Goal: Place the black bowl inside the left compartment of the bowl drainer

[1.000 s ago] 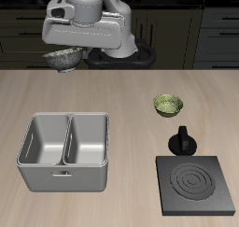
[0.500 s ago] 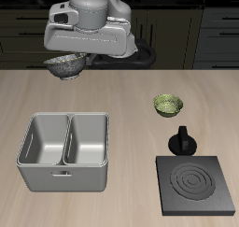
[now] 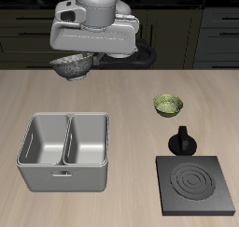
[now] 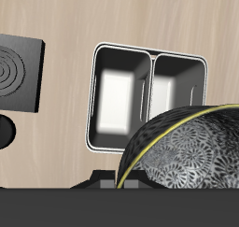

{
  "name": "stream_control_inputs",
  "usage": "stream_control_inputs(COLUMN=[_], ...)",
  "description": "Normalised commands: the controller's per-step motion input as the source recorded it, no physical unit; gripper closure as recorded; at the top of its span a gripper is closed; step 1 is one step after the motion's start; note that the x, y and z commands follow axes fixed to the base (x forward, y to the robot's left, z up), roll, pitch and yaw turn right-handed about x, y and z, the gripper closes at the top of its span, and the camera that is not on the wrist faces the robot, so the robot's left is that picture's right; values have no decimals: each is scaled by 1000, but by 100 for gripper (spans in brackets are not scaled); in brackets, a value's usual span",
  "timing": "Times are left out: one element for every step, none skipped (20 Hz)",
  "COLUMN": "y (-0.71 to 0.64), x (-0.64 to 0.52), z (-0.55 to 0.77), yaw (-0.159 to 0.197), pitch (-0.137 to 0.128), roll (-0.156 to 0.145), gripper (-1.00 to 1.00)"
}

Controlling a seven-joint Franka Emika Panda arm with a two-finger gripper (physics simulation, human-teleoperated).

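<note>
My gripper [image 3: 77, 56] hangs high over the table's back part, shut on the rim of the black bowl [image 3: 71, 66]. The bowl stays well above the surface, tilted, and fills the wrist view close up as a dark bowl [image 4: 187, 145] with a speckled grey pattern. The grey bowl drainer [image 3: 63, 174] stands nearer the front edge, below and in front of the bowl. Both of its square bins are empty. Its rim [image 4: 149, 52] and both bins show in the wrist view. I cannot tell which bin is the left compartment.
A green patterned bowl [image 3: 168, 104] sits at mid-table. A black stove knob stands in front of it, just behind the flat black stove plate [image 3: 196, 185]. The stove plate [image 4: 19, 72] also shows in the wrist view.
The gripper has carried the black bowl sideways toward the table's middle and slightly lower. The bowl stays in its grip. Nothing on the table has moved.
</note>
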Motion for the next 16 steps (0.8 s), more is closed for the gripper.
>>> stream_control_inputs(y=[-6,95,40,35,70,-9,-1,-33,-16,-25,5,-4,-2,-55,-25,13], x=[131,166,209,62,402,178,215,180,194,192,196,127,163,115,92,85], z=[53,99,39,-35,-132,-51,-49,-48,-26,-28,-37,-9,-5,-39,-13,-72], yaw=[-21,-28,41,-12,57,11,-2,-18,-8,3,-14,3,15,-16,-7,23], pitch=[14,-15,-43,21,16,15,12,22,6,-1,28,-6,-15,23,4,-3], roll=[-33,30,-10,-8,38,-10,16,-3,-37,-8,-1,5,4,-20,-6,7], gripper=[100,100,100,100,100,100,100,100,100,100,100,100,100,100,100,100])
